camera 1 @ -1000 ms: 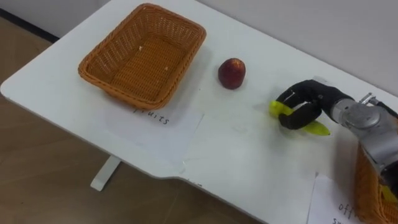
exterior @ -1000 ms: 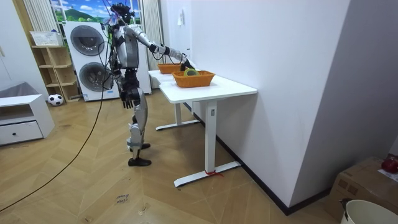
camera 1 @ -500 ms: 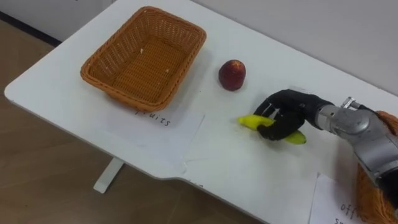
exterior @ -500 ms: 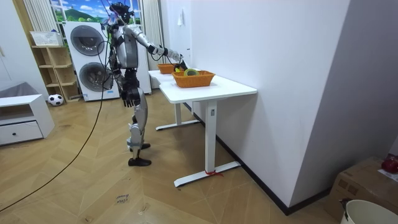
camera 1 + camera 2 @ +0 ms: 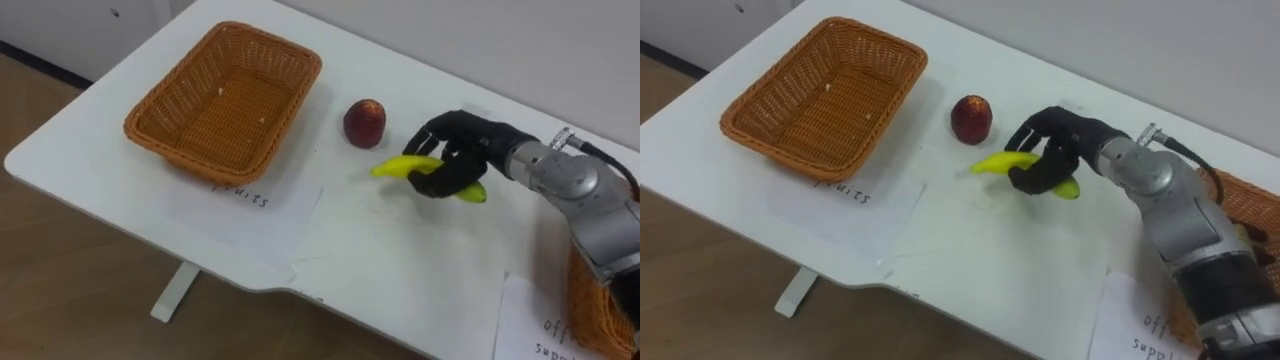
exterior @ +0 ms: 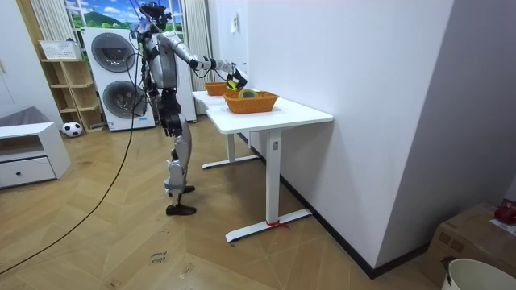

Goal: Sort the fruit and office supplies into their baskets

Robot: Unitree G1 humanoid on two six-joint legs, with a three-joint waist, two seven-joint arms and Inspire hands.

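Observation:
My right hand (image 5: 455, 152) (image 5: 1048, 150) is shut on a yellow banana (image 5: 402, 168) (image 5: 996, 163), held just above the white table (image 5: 400, 270). The banana's free tip points left, toward a red apple (image 5: 364, 121) (image 5: 971, 117) that lies on the table close by. Farther left stands an empty wicker basket (image 5: 226, 98) (image 5: 825, 94) with a paper label (image 5: 248, 200) before it. In the room view I stand at the table's long side, with the right hand (image 6: 233, 80) stretched out over it and the left hand (image 6: 166, 122) down at my side.
A second wicker basket (image 5: 598, 300) (image 6: 251, 101) stands at the table's right end, with another paper label (image 5: 545, 330) in front of it. The table's near edge runs diagonally above wooden floor. Washing machines (image 6: 121, 76) stand behind me.
My right hand has carried the banana leftward, from the table's right part to just beside the apple, and lifted it off the surface.

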